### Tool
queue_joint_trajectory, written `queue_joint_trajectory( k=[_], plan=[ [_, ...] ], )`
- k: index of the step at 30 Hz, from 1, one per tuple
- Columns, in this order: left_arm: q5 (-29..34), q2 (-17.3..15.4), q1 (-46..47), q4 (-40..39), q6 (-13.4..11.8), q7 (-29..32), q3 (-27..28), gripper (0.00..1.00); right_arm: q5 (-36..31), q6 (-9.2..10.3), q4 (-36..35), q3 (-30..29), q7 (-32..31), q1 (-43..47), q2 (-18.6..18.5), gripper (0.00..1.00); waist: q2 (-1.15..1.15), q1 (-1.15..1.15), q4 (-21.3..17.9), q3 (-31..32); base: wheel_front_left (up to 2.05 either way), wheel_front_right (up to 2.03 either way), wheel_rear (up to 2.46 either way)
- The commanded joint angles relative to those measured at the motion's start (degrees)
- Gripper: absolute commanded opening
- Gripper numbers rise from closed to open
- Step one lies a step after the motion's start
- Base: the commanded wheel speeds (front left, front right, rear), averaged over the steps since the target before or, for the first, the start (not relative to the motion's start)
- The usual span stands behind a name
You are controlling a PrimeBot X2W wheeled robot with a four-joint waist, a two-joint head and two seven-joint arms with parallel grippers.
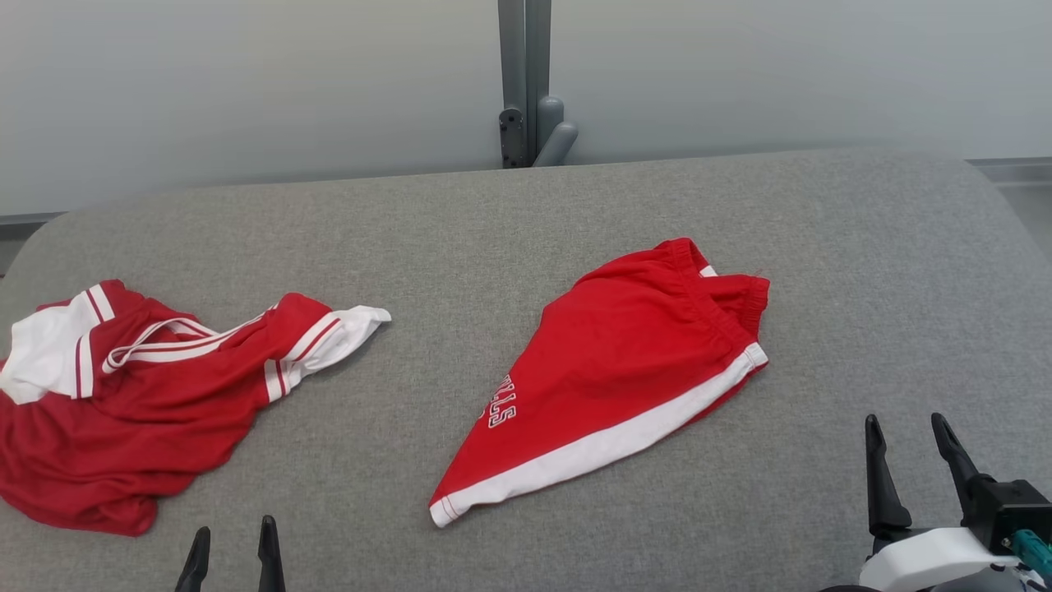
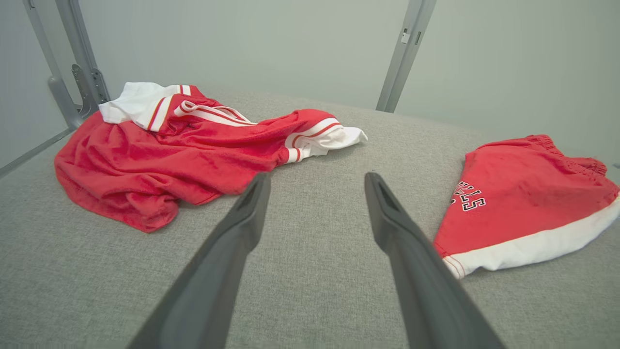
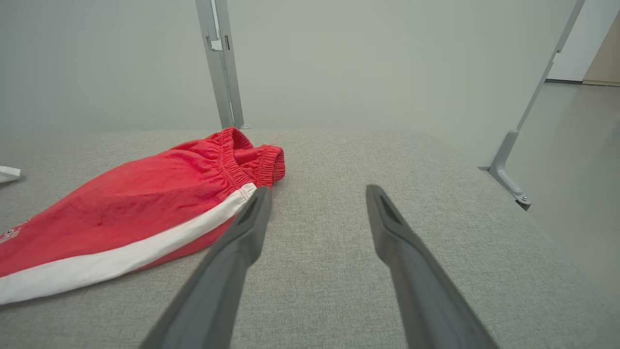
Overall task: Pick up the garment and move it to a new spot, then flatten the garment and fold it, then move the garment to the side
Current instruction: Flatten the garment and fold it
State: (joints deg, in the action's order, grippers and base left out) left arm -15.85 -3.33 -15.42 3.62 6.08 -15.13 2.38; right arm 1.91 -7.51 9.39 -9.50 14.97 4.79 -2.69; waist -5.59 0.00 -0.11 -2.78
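Two red garments lie on the grey fabric table [image 1: 526, 222]. A crumpled red jersey [image 1: 148, 403] with white striped trim sits at the left, seen ahead-left in the left wrist view [image 2: 160, 155]. Red shorts [image 1: 616, 370] with a white side stripe and lettering lie loosely rumpled in the middle [image 2: 523, 194] [image 3: 135, 208]. My left gripper [image 1: 233, 526] is open and empty at the bottom edge, just right of the jersey's lower hem [image 2: 317, 177]. My right gripper [image 1: 904, 419] is open and empty, to the right of the shorts [image 3: 318, 189].
A grey metal post [image 1: 526, 82] stands behind the table's far edge against a pale wall. Another slanted post with a foot bracket [image 3: 508, 169] stands past the table's right edge. Bare table shows between the two garments and right of the shorts.
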Motion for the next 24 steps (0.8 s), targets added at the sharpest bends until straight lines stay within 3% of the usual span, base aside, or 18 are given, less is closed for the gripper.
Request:
queue_joint_trajectory(
  k=[1, 18, 24],
  plan=[
    [0.59, 0.04, -0.97, -0.03, 0.33, -0.02, 0.45, 1.0, -0.37, 0.04, 0.2, -0.1, 0.09, 0.86, -0.16, 1.0, 0.0, 0.0, -0.11, 0.24, 0.0, 0.0, 0.0],
    [0.94, -0.39, 0.79, 1.48, 1.47, -0.02, -2.88, 1.0, -1.12, 0.04, 1.72, 1.11, 0.09, -0.07, -0.16, 1.0, 0.0, 0.0, -0.95, 0.16, 0.0, 0.0, 0.0],
    [-0.97, -1.11, 1.16, 6.41, 1.47, -0.02, -8.13, 1.0, -0.9, 0.05, 3.62, 5.74, 0.09, -3.37, -2.47, 1.0, 0.0, 0.0, -1.18, -1.05, 0.0, 0.0, 0.0]
  ],
)
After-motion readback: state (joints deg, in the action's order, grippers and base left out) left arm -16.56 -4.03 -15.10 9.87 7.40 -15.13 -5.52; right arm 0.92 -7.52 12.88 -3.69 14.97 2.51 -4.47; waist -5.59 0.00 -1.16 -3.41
